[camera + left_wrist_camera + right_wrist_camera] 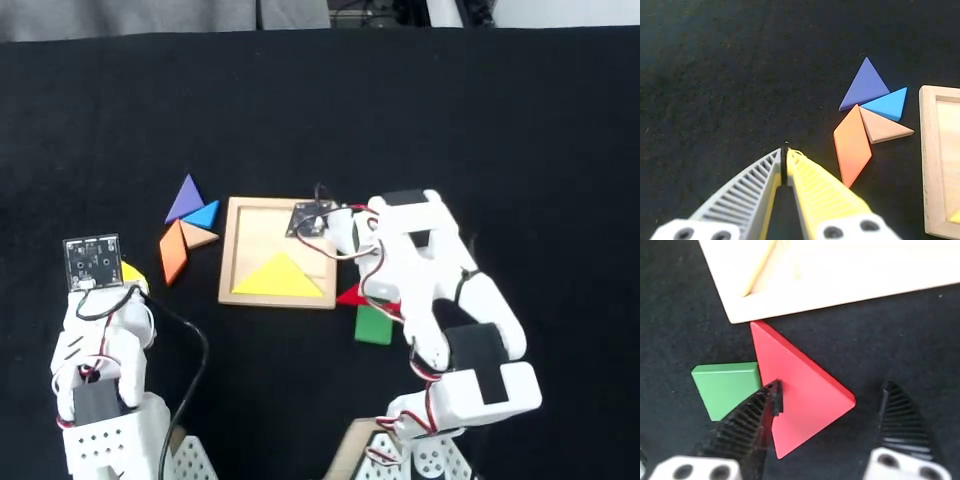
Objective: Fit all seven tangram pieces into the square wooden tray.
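Just outside a corner of the tray (850,290), the red triangle (800,390) lies flat on the cloth, one edge against the green square (725,387). My right gripper (831,389) sits over it, jaws spread wide, one finger at the red-green seam, the other past the far point. For a clean pick I'd nudge off the green piece (else it drags along), pinch edge against point, then lay it flat beside the yellow triangle (280,275) already in the tray. Left gripper (786,150) pinched shut, empty, near the orange parallelogram (852,145).
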You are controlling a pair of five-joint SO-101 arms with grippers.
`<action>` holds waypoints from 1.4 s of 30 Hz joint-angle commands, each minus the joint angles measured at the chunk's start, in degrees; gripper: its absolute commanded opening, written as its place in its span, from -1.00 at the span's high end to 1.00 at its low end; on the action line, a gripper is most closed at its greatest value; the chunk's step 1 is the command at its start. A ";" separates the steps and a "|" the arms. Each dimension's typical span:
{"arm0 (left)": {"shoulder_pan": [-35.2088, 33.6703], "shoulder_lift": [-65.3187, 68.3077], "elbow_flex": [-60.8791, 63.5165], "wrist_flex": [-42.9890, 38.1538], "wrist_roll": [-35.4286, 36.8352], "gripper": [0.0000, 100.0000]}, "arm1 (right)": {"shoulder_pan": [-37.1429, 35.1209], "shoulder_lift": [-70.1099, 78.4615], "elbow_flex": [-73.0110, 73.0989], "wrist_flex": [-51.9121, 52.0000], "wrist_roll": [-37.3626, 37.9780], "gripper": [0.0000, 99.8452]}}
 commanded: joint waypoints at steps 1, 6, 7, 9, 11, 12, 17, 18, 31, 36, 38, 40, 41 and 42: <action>-0.31 0.00 1.10 -0.70 -0.09 0.94 | 2.20 0.31 -0.13 1.05 0.70 0.37; -0.31 0.00 1.10 -0.70 -0.09 0.94 | 2.37 0.31 -0.04 5.10 3.69 0.37; -0.31 0.00 1.10 -0.70 -0.09 0.94 | 2.46 0.31 -0.04 5.01 3.96 0.38; -0.31 0.00 1.10 -0.70 -0.09 0.94 | 3.08 0.31 -0.04 4.92 4.22 0.38; -0.31 0.00 1.10 -0.70 -0.09 0.94 | 3.69 0.31 -0.40 4.92 4.22 0.38; -0.31 0.00 1.10 -0.70 -0.09 0.94 | 3.96 0.31 -0.66 4.92 4.22 0.38; -0.31 0.00 1.10 -0.70 -0.09 0.94 | 4.84 0.84 -0.66 4.75 4.22 0.38; -0.31 0.00 1.10 -0.70 -0.09 0.94 | 4.75 0.92 -0.31 4.13 4.22 0.38; -0.31 0.00 1.10 -0.70 -0.09 0.94 | 2.37 6.37 -1.89 1.67 2.46 0.39; -0.31 0.09 1.10 -0.70 -0.09 0.94 | 2.37 6.20 -1.98 1.67 2.46 0.67; -0.31 0.09 1.10 -0.70 -0.09 0.94 | 2.37 6.20 -1.98 1.67 2.46 0.77; -0.31 0.09 1.10 -0.70 -0.09 0.94 | 2.37 6.11 -2.07 1.76 2.46 0.75; -0.31 0.09 1.10 -0.70 -0.09 0.94 | 2.37 6.11 -2.07 1.76 2.46 0.72; -0.31 0.09 1.10 -0.70 -0.09 0.94 | 2.37 6.11 -2.24 1.76 2.46 0.69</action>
